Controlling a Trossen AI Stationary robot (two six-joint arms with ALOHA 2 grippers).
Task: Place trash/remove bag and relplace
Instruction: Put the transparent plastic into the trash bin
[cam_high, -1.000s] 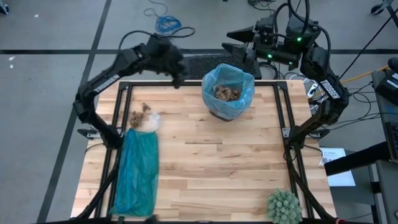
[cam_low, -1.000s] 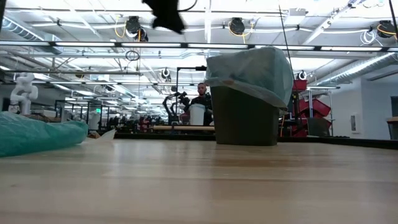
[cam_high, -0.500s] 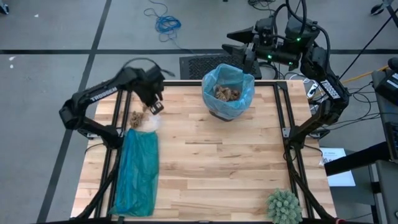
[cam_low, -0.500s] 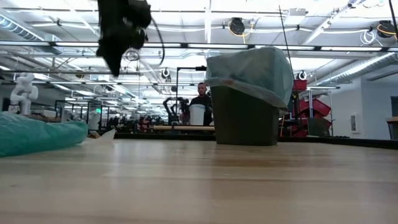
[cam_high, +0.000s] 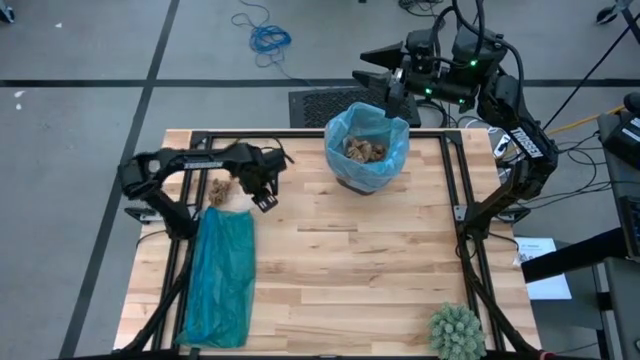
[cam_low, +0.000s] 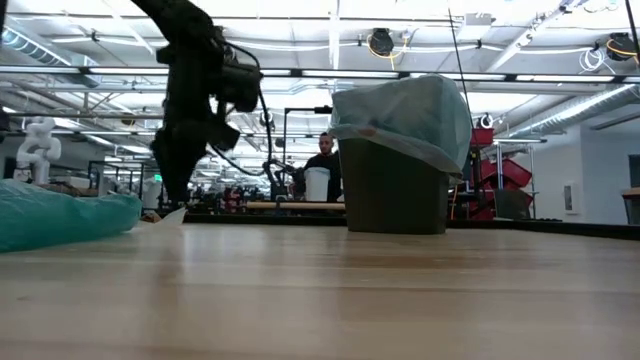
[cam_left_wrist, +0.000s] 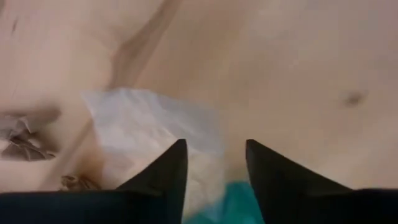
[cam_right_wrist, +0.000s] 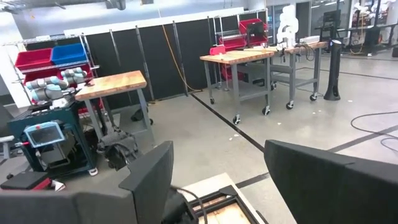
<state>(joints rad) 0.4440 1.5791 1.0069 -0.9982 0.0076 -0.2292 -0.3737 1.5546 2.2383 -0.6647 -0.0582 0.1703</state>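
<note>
dark bin (cam_high: 352, 181) near the middle of the bench's (cam_high: 340, 270) far edge, lined with the pale blue bag (cam_high: 367, 150) folded over its rim, holding brown crumpled trash (cam_high: 364, 150); more brown scraps (cam_high: 219, 188) and a white paper wad (cam_left_wrist: 146, 127) lie near the far left corner, just beyond a teal-green plastic bag (cam_high: 220, 275) stretched along the left edge. left gripper (cam_high: 266, 197) low over the wad, fingers apart, nothing held; right gripper (cam_high: 390, 98) raised just past the far edge behind the bin, fingers apart and empty. spiky green ball (cam_high: 457, 331) at the near right corner.
</note>
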